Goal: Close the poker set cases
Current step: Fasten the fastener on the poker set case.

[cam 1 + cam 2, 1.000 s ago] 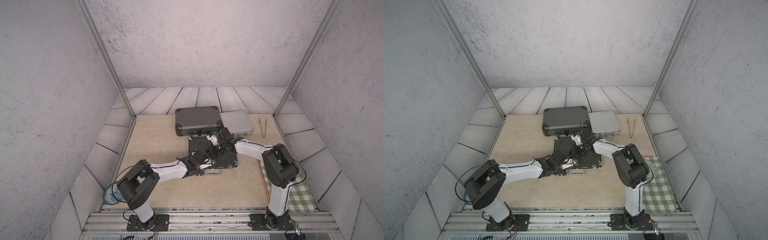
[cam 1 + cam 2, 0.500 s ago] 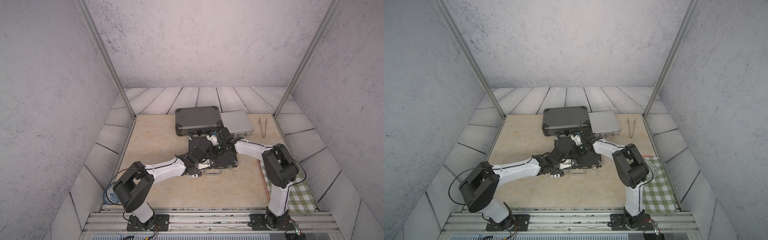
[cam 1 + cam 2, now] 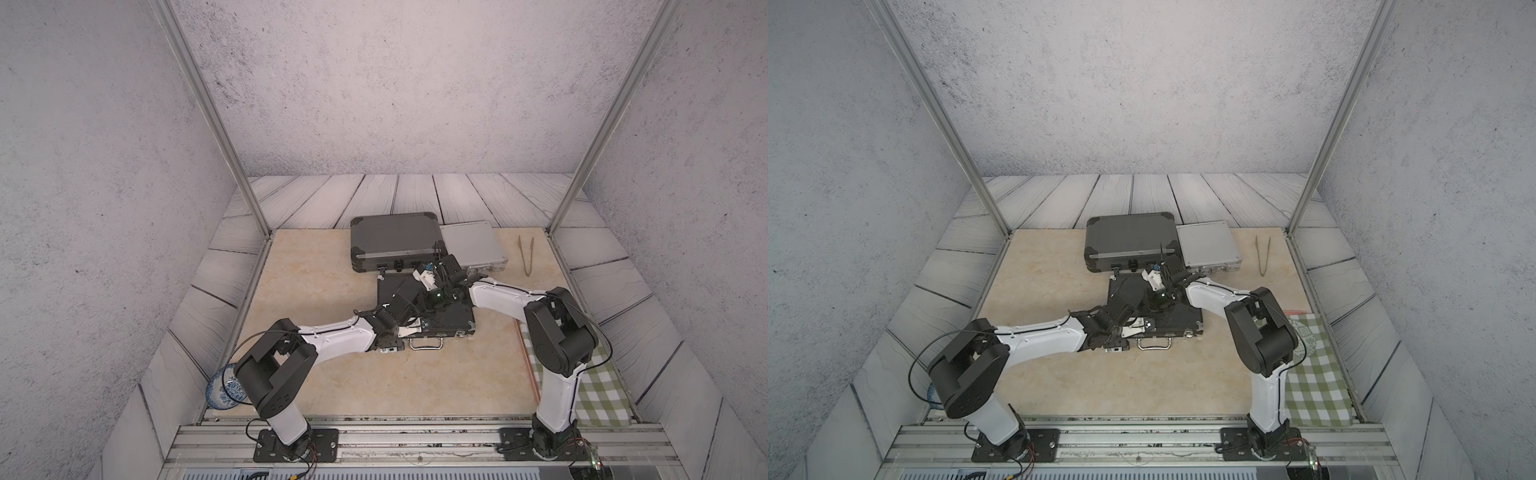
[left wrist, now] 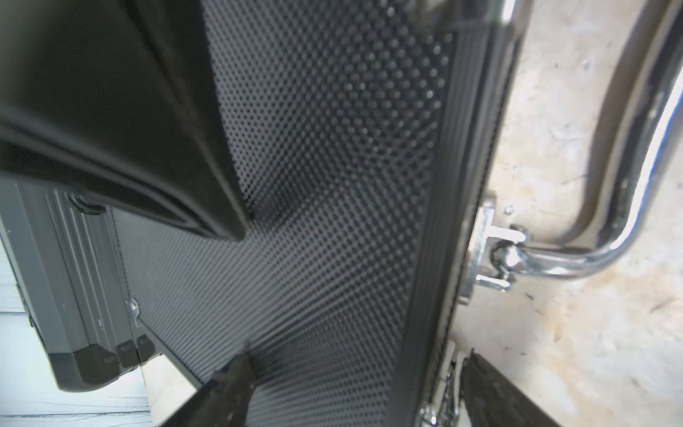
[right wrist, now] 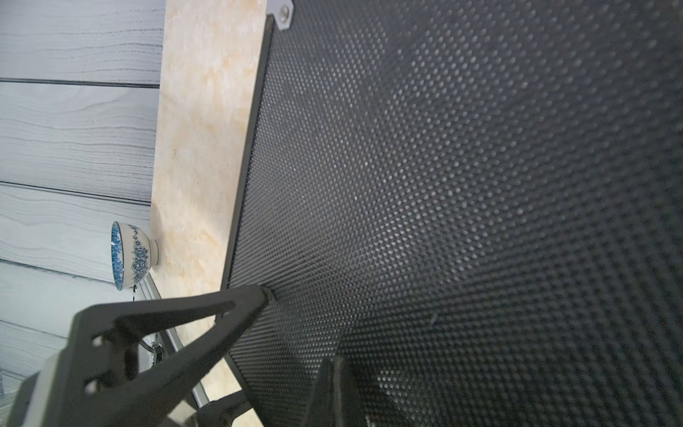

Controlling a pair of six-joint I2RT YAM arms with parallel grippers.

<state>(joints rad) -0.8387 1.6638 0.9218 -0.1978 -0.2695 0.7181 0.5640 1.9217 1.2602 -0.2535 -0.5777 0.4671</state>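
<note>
**1. Black case.** In both top views the flat black case [image 3: 455, 318] [image 3: 1183, 322] lies at the centre of the frame on the beige table top [image 3: 324, 266]. Its metal handle [image 3: 424, 343] points toward the lower edge of the frame. The dimpled lid lies flat on the base. Whether the latches are fastened cannot be told.

**2. Other cases.** The large grey case [image 3: 392, 239] sits just above the black case in the frame, lid down. The small silver case [image 3: 471, 243] lies against the grey case's right side, also lid down.

**3. Left gripper.** The left gripper [image 4: 358, 355] is at the lower edge of the black case, just left of the handle, with its jaws wide apart. In the left wrist view one finger [image 4: 233, 384] is over the lid. The other stands off the front edge, over the table top, so the case's front edge lies between them. Nothing is gripped.

**4. Right gripper.** The right gripper [image 5: 299, 329] extends in from the right of the frame, jaws drawn together with nothing between them. Its tip is on the left half of the lid. The left wrist view shows it as one dark wedge meeting the dimpled surface.

**5. Surroundings.** In a top view:
- Wooden tongs [image 3: 525, 255] lie to the right of the silver case, apart from it.
- A green checked cloth [image 3: 598, 386] lies at the lower right of the frame.
- A blue-and-white bowl [image 3: 220, 388] stands at the lower left, partly hidden by the left arm.
</note>
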